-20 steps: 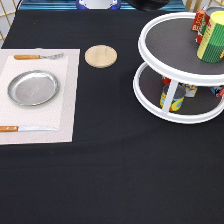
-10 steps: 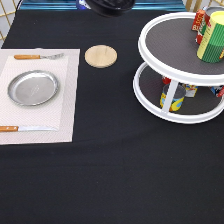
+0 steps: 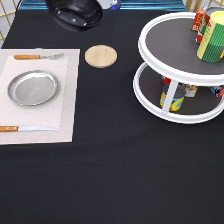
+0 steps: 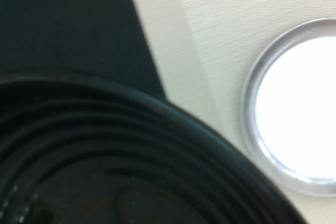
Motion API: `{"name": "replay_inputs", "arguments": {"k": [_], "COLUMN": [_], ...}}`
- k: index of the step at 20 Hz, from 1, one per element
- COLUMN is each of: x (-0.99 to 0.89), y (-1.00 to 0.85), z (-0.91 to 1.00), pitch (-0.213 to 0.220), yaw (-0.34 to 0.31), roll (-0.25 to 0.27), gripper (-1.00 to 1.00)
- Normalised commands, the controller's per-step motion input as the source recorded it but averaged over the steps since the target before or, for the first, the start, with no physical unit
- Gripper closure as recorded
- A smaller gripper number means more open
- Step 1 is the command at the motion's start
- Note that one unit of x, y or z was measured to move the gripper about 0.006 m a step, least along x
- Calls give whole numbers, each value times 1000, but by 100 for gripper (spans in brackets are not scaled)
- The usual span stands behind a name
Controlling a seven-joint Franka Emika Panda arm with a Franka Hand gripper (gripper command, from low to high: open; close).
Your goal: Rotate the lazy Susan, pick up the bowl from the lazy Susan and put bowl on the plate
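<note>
The glossy black bowl [image 3: 75, 12] hangs in the air at the exterior view's top edge, above the black table and up and to the right of the plate. The wrist view shows its ridged inside [image 4: 90, 165] from close by, beside the plate [image 4: 300, 110]. The silver plate [image 3: 32, 87] lies empty on a pale placemat [image 3: 65, 100] at the exterior view's left. The white two-tier lazy Susan [image 3: 150, 50] stands at the right with no bowl on it. The gripper does not show in the exterior view.
A round wooden coaster [image 3: 100, 55] lies between the placemat and the lazy Susan. A fork [image 3: 37, 57] and a knife [image 3: 27, 128] flank the plate. Cans stand on the top tier [image 3: 212, 30] and the lower tier [image 3: 172, 97].
The black bowl has come further into the exterior view at the top, moving left and a little down. Everything else has stayed put.
</note>
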Motion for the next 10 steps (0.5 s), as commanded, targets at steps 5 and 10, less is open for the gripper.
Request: {"name": "replay_inputs", "arguments": {"k": [5,10], "x": [-291,-287], "y": [-379,-325], "z": [-357,-240], "pitch": [-128,-79], "yaw": [-235,-256], "roll": [-20,-5], "gripper": [100,100]}}
